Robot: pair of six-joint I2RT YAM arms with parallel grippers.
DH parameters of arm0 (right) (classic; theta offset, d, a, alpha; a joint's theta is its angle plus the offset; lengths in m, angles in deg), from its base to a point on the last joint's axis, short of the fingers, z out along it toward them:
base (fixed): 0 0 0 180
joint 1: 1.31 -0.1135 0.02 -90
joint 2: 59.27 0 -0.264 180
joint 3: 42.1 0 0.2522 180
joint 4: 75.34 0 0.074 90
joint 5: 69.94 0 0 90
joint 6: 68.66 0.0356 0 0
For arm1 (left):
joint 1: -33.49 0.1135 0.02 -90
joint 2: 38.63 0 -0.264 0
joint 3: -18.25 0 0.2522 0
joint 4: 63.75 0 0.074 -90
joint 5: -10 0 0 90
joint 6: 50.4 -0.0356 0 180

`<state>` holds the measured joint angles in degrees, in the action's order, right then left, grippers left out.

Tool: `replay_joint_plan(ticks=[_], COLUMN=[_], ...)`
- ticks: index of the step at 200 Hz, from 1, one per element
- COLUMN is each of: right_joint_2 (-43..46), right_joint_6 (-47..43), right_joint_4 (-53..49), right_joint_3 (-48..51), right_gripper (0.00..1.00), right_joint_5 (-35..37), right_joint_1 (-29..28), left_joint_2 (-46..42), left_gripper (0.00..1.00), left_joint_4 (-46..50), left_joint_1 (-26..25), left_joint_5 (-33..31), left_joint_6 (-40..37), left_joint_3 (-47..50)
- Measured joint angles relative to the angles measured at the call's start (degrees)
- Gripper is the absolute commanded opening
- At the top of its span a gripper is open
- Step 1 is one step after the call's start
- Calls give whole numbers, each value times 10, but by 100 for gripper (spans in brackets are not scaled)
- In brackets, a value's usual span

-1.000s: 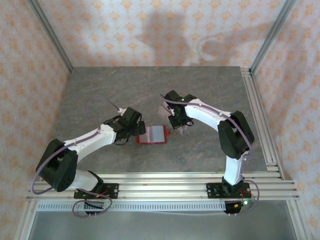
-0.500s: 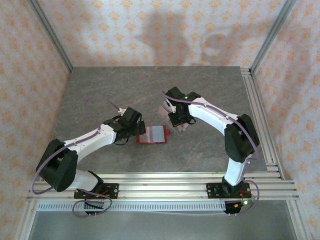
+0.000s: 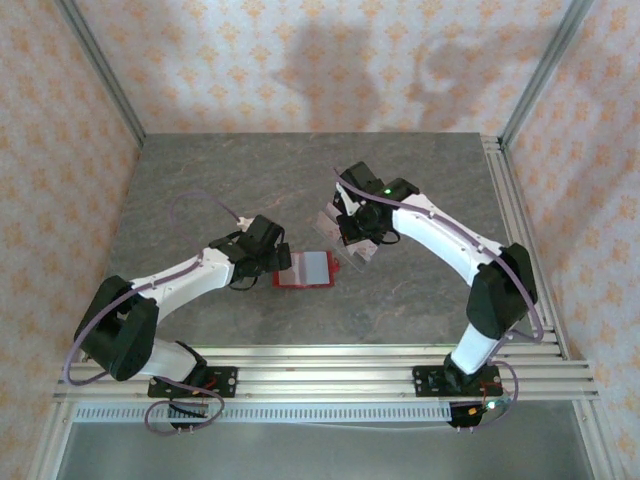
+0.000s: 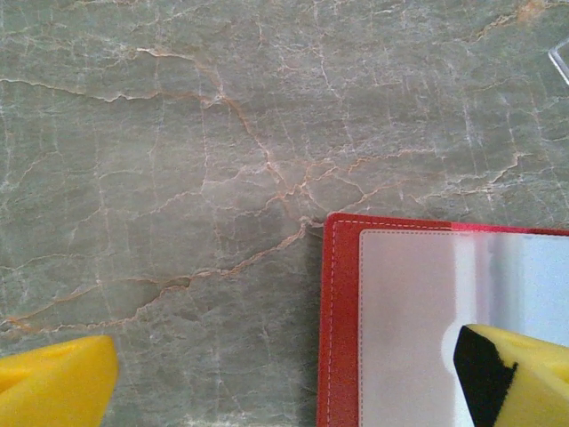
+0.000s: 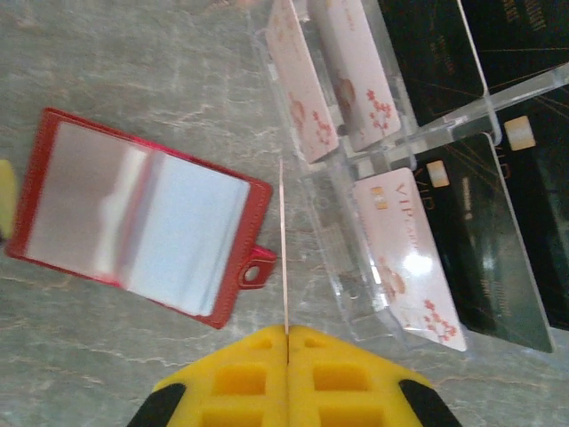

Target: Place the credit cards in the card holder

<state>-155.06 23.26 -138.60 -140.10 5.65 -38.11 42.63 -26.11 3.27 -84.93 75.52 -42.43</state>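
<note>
Grey veined stone table carries everything. Nearest the arm bases, the left claw hangs low at the wallet with its jaws spread wide and nothing between them. In its wrist view one yellow fingertip sits over the wallet's pale inside and the other is out over bare stone. I cannot tell whether either touches. The wallet lies flat and open, clear sleeves up, with its snap tab on the side toward the rack.

Just beyond, the right claw is pinched tight on one card. The card shows edge-on as a thin pale line running straight out from between the pads, and its free end is over the strip of stone between wallet and rack. Farther back, the clear rack holds more pink cards and the black cards.

The card looks light, stiff and slick, probably springy if forced. Held by one end, its free length can lead into a sleeve, but it likely needs tilting flatter first. The wallet seems light enough to skid, so the left claw may have to pin it.
</note>
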Motion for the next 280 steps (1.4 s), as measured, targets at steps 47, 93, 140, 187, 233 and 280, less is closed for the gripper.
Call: replay_joint_plan(ticks=[47, 93, 140, 187, 233, 280], right_joint_2=[27, 52, 53, 53, 48, 12], right_joint_6=[69, 183, 292, 340, 354, 362], right_joint_4=[72, 228, 407, 527, 602, 664], right_joint_3=[17, 129, 264, 332, 357, 383], right_gripper=[0, 0, 0, 0, 0, 0], right_joint_5=[-79, -156, -191, -203, -217, -234], right_joint_1=[0, 0, -1, -8, -8, -11], left_joint_2=[8, 8, 24, 53, 71, 71], left_gripper=[99, 99, 99, 98, 98, 97], left_joint_4=[0, 4, 6, 6, 11, 20], left_joint_1=[0, 0, 0, -1, -14, -21], left_joint_5=[0, -1, 0, 0, -18, -36], left_joint_6=[-5, -16, -21, -30, -30, -28], left_joint_3=[0, 1, 9, 13, 14, 14])
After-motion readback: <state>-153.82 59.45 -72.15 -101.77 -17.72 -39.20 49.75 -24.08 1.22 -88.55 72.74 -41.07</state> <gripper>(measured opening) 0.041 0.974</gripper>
